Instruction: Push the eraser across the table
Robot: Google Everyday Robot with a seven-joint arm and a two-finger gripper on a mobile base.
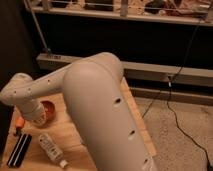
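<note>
The eraser [19, 150], a long black block with a pale stripe, lies at the near left corner of the bamboo table [75, 145], pointing away from me. My gripper [34, 119] hangs at the end of the big white arm [95, 100], just left of the orange bowl. It is above and a little behind the eraser's far end, apart from it. The arm covers the middle of the table.
A white tube with a printed label [50, 148] lies just right of the eraser. An orange bowl [48, 111] sits behind it. A small orange object [19, 122] lies at the left edge. A dark wall and rail stand behind the table, with floor and a cable to the right.
</note>
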